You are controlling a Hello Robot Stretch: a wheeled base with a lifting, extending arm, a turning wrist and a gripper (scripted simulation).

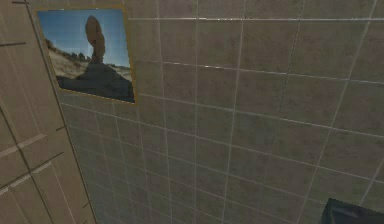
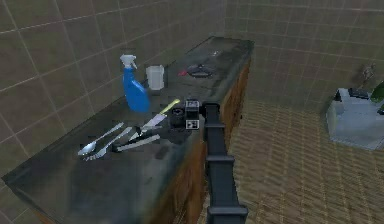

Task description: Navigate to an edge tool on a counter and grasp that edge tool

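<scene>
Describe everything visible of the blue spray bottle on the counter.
The blue plastic-looking spray bottle stands upright on the dark countertop, near the tiled wall. Its bright blue body widens toward the base; a paler trigger head tops the narrow neck. A pale cup stands beside it; whether they touch cannot be told.
</scene>
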